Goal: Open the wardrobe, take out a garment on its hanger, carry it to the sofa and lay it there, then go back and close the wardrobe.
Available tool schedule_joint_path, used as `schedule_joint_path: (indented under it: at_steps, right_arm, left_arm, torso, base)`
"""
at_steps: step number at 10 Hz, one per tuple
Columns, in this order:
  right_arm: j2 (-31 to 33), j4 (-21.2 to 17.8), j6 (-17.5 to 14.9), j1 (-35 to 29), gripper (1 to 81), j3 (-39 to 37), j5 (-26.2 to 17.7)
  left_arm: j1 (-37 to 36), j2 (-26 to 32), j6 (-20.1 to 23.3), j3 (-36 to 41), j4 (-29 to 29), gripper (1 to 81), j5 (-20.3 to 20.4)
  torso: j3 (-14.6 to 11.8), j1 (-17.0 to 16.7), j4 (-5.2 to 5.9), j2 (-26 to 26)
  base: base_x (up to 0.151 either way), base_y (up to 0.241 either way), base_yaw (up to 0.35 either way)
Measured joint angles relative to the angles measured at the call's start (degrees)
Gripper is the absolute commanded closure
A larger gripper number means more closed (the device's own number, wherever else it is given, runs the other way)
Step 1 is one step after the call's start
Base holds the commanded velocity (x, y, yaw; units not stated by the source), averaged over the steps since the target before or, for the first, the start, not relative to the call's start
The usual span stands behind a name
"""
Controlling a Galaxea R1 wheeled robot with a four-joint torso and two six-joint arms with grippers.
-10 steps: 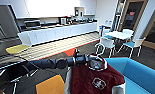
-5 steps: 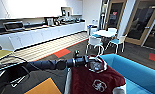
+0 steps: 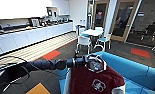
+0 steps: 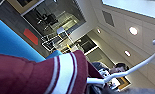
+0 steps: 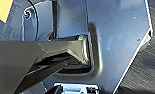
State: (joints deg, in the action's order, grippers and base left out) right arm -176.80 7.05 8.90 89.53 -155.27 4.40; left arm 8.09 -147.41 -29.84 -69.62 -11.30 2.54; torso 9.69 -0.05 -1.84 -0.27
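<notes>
One arm is doing the work here: the left arm is reaching in across the head view, and its left hand [image 3: 86,60] is sitting right at the collar of the maroon varsity jacket with white sleeves and a white chest emblem [image 3: 95,80]. The jacket is hanging over the near end of the large bright blue upholstered corner sofa [image 3: 133,68], chest facing up toward the camera, its lower part dropping below the edge of the head view. The left wrist view is showing the striped collar and the thin white curved-hook clothes hanger [image 4: 123,73] close against the hand, so my read is that the hand is pinching the hanger at the neck, though the fingers themselves are hard to make out. The right hand's fingers I cannot tell.

Judging the step as the carry-and-lay, doing it well means keeping the hanger level so the jacket is not sliding off one shoulder, bringing it fully over the blue seat and not the backrest edge, then lowering until the cloth is resting flat before letting go.
</notes>
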Motion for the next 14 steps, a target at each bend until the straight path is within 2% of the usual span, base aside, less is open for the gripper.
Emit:
schedule_joint_path:
  at_steps: [3, 14]
  right_arm:
    - [0.0, 0.0, 0.0, 0.0, 1.0, 0.0, 0.0]
    - [0.0, 0.0, 0.0, 0.2, 1.0, 0.0, 0.0]
  left_arm:
    - [0.0, 0.0, 0.0, 0.0, 0.0, 81.1, -0.4]
    - [0.3, 0.9, 0.0, 2.2, 2.4, 81.1, -1.2]
  torso:
    - [0.0, 0.0, 0.0, 0.0]
    - [0.0, 0.0, 0.0, 0.0]
  base:
    - [0.0, 0.0, -0.239]
    - [0.0, 0.0, 0.0]
